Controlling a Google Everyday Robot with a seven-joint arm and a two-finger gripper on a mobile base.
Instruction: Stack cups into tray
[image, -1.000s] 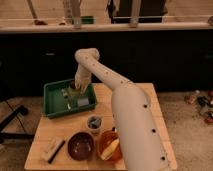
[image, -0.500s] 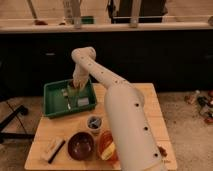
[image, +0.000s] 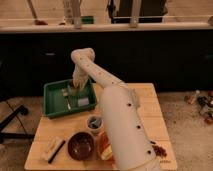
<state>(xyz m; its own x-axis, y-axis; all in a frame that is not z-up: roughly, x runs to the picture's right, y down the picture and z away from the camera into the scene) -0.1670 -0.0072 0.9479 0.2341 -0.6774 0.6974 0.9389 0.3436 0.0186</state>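
Note:
The green tray sits at the back left of the wooden table. My gripper is down inside the tray at its back right part, with the white arm reaching over from the front right. Something small and olive shows at the gripper; I cannot tell if it is a cup. A pale grey cup stands on the table just in front of the tray's right corner, with something dark in it.
A pale block and a thin utensil lie in the tray. A wide dark-brown bowl and an orange bowl, partly behind the arm, stand at the front. A brush-like object lies front left.
The arm's upper part has swung a little to the left. The gripper has stayed inside the tray at about the same spot.

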